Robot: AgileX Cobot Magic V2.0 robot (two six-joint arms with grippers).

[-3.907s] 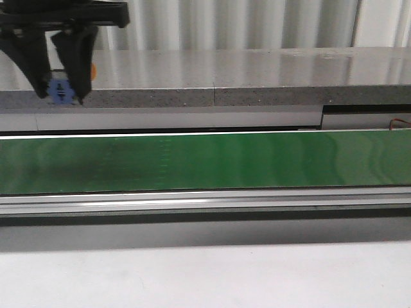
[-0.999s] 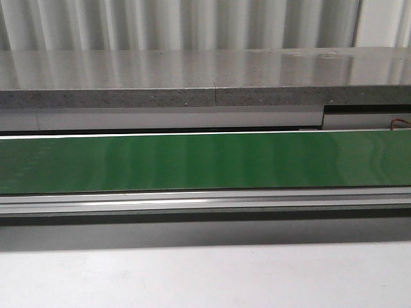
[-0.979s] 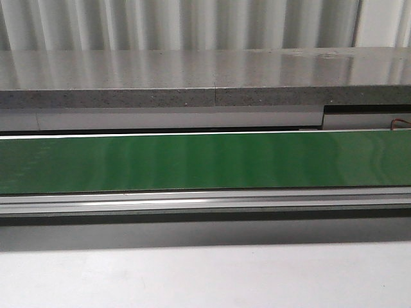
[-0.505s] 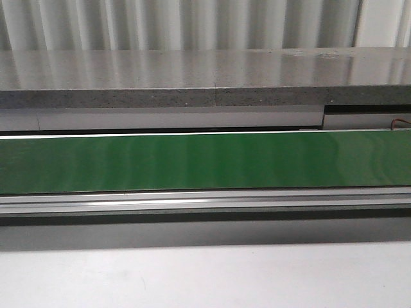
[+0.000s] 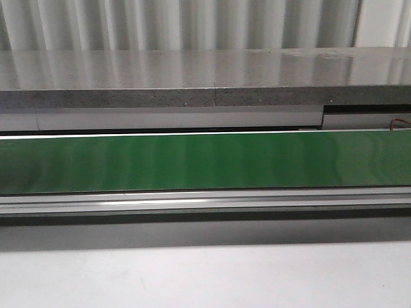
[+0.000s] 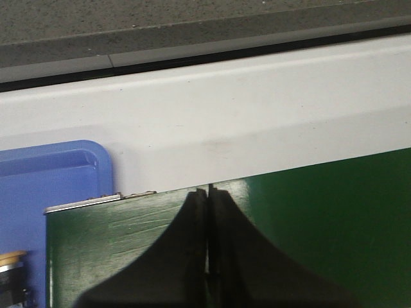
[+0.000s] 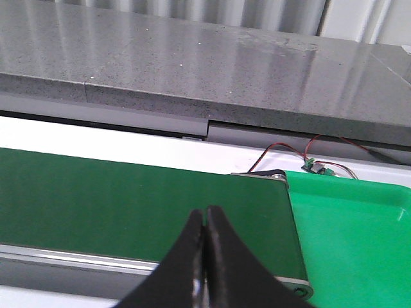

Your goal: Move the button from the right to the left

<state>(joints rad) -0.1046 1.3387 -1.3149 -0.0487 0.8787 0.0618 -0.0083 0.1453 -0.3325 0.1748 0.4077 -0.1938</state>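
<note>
Where belt [image 6: 308, 224] ends, blue tray [image 6: 51, 186], perhaps the button [image 6: 11, 269] inside.

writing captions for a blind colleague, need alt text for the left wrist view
The left gripper, fingers shut on nothing, hangs over the end of the green belt. Beside that end sits a blue tray, with the button just showing at the picture's edge.

Bare green belt [image 5: 205, 160], unobstructed.
</note>
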